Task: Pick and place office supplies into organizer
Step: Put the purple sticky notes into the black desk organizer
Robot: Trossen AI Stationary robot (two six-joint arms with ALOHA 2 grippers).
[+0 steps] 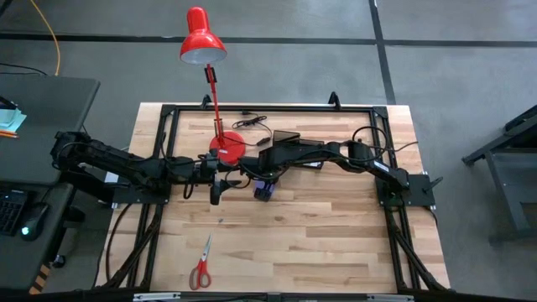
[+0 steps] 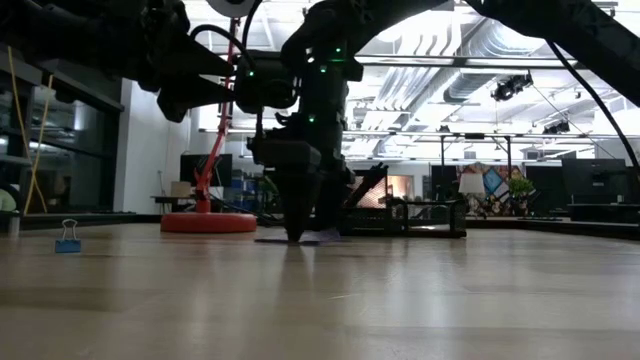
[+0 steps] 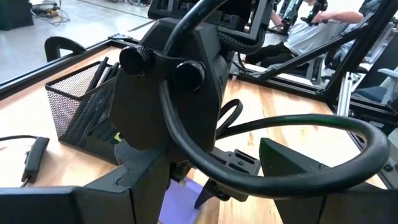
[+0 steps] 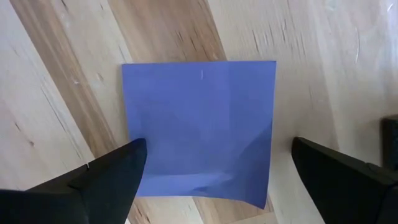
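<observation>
The purple notepad (image 4: 199, 127) lies flat on the wooden table, also seen in the high view (image 1: 264, 191). My right gripper (image 4: 214, 165) hangs over it pointing down, open, one finger on each side. The black mesh organizer (image 3: 78, 106) stands just beyond, with dark pens upright in it; in the high view it (image 1: 288, 137) is partly under the right arm. My left gripper (image 1: 216, 190) is open and hovers left of the notepad, facing the right gripper. The red-handled scissors (image 1: 201, 267) lie flat near the table's near edge. A small blue clip (image 2: 68, 238) stands on the table. My right gripper comes at the notepad from above, pointing down, with its tips at table height (image 2: 297, 236). One fingertip (image 4: 127, 163) overlaps the notepad's edge (image 4: 149, 163); the other (image 4: 311, 158) stands off the opposite edge. Whether either touches the pad, I cannot tell.
The red desk lamp stands by its round base (image 1: 228, 144) left of the organizer, its shade (image 1: 202, 40) beyond the far edge. A black cable (image 1: 252, 124) lies near the far rail. Bare wood (image 1: 319, 243) spreads over the near half. A person (image 3: 311, 34) sits beyond the table.
</observation>
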